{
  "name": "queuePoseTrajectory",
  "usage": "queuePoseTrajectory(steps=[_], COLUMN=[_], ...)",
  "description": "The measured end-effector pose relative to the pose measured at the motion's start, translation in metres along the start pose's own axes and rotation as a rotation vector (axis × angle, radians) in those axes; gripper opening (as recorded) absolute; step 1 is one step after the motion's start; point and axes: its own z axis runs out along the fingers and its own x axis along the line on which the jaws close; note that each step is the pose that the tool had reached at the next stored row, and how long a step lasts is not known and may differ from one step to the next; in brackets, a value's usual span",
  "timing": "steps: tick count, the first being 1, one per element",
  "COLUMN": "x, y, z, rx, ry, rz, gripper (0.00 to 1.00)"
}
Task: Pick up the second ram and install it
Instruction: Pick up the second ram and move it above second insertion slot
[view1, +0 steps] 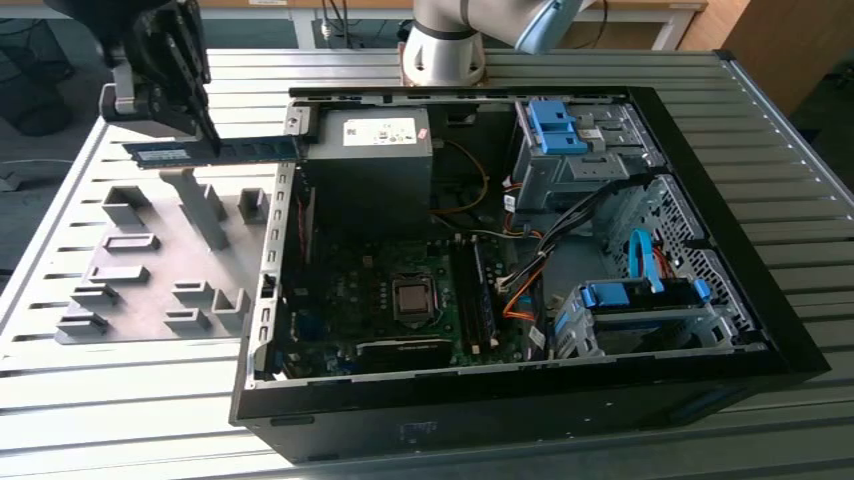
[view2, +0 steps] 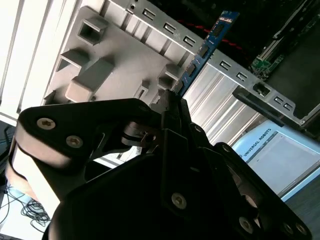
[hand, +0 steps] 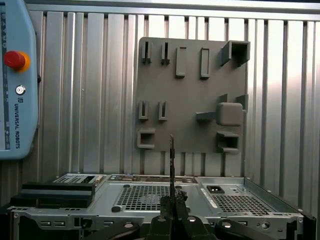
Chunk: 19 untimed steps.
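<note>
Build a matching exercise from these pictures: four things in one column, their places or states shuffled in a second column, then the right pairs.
Things
1. ram
2. gripper
3. grey plate
4. blue clips

Places or states
a. lies on the table, at the exterior view's left of the case
b. on the drive bays inside the case
c. held in the air near the plate
d. shut on the ram

Pairs: 1-c; 2-d; 3-a; 4-b
</note>
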Motion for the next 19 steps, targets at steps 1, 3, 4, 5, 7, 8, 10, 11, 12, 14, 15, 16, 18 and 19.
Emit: queuePoseTrajectory(steps=[1, 3, 4, 5, 7, 8, 10, 11, 12, 14, 15, 16, 18, 19], x=[0.0000, 0.0001, 0.0001, 0.0002, 0.0002, 0.0002, 0.0003, 0.0003, 0.0003, 0.0004, 0.0004, 0.0003, 0.0003, 0.0003], y=[-0.0024, -0.0074, -0.0098, -0.0121, -0.0172, -0.0198, -0.0251, -0.0271, -0.0280, -0.0281, -0.0281, -0.0281, -0.0282, -0.0282], z=[0.0000, 0.0001, 0.0001, 0.0001, 0.0002, 0.0002, 0.0002, 0.0003, 0.0003, 0.0003, 0.0003, 0.0003, 0.0003, 0.0003], rx=[0.0000, 0.0000, 0.0000, 0.0000, 0.0001, 0.0000, 0.0000, 0.0000, 0.0000, -0.0001, 0.0000, 0.0000, 0.0000, 0.0000], ry=[0.0000, -0.0001, -0.0001, -0.0001, -0.0001, -0.0001, -0.0001, -0.0001, -0.0001, -0.0001, -0.0001, -0.0002, -0.0001, 0.0000], rz=[0.000, -0.001, -0.001, -0.001, -0.002, -0.002, -0.002, -0.002, -0.002, -0.002, -0.002, -0.002, -0.002, -0.002], gripper=[0.14, 0.14, 0.14, 0.14, 0.14, 0.14, 0.14, 0.14, 0.14, 0.14, 0.14, 0.14, 0.14, 0.14])
